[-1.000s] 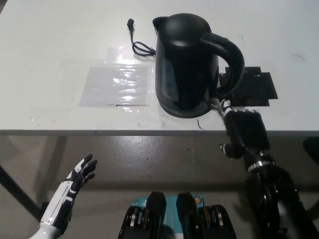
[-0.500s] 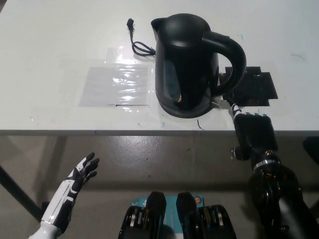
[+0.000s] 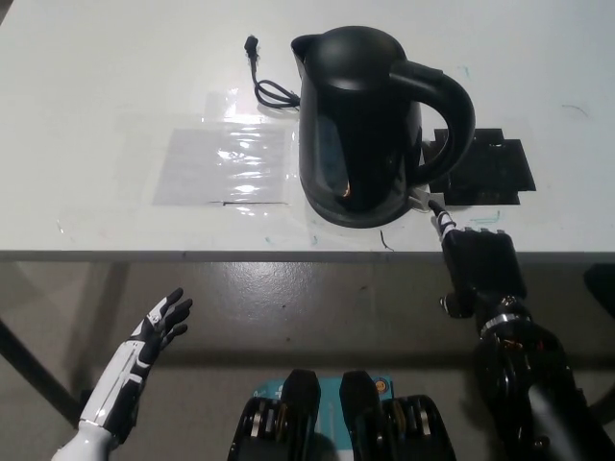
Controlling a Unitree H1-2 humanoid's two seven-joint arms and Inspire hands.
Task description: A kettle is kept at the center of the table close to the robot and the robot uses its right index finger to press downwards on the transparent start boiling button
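A black electric kettle [image 3: 365,120] stands near the table's front edge, its handle [image 3: 447,106] turned to the right. A small pale button [image 3: 421,200] shows at the foot of the handle. My black right hand [image 3: 478,264] sits just below and right of it, the other fingers curled in and one finger [image 3: 440,219] stretched out, its tip at the button. Whether it touches the button cannot be seen. My white left hand [image 3: 154,336] rests low at the left, below the table edge, with fingers spread and nothing in it.
The kettle's black cord and plug [image 3: 261,77] lie behind it to the left. A clear plastic sheet [image 3: 226,163] is taped flat on the white table [image 3: 96,96] to the kettle's left. A black mat [image 3: 490,171] lies right of the kettle.
My right hand drew back to the right, then came in again towards the kettle's base with its finger stretched out. The kettle turned slightly. My left hand barely moved.
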